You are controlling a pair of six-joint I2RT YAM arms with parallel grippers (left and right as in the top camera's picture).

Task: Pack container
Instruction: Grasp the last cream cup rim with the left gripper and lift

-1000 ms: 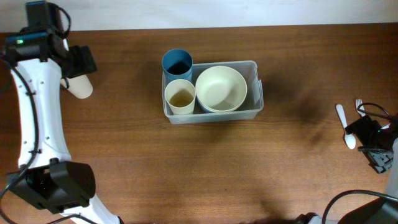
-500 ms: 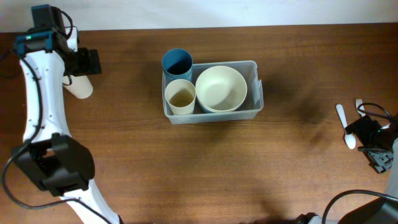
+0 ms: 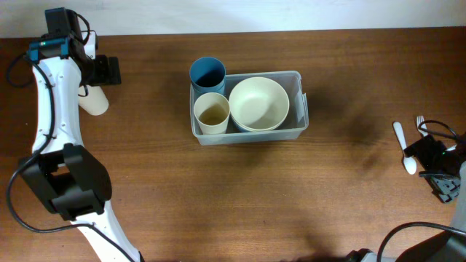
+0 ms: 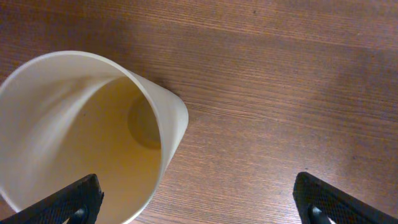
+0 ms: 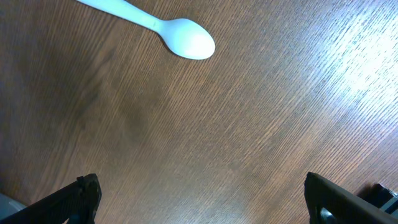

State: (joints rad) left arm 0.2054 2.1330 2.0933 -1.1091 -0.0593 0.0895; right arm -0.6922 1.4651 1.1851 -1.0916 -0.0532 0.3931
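Okay, container [image 3: 251, 137] sits mid-surface [image 3: 218, 204], a little toward the far edge. Inside it are a cream bowl [image 3: 258, 103] on the right and a small cream cup [image 3: 211, 113] upright at front-left. A blue cup [image 3: 207, 74] stands at the back-left corner, its rim overlapping the container's edge.

The overhead view alone shows the whole container. It also shows a white fork [image 3: 420, 122] near the right edge, beside a white spoon [image 3: 403, 145].

The left wrist view shows a loose cream cup [image 4: 81, 130] standing upright, mouth toward the camera and empty. The left claw [image 4: 199, 202] is spread fully wide with nothing gripped, one fingertip by the cup's rim.

The right wrist view shows the spoon bowl, part of its handle, a corner of the container and bare wood. The right claw [image 5: 205, 202] is also wide open and empty, well above the surface.

The left arm reaches to the far-left corner. The right arm stays at the right edge.
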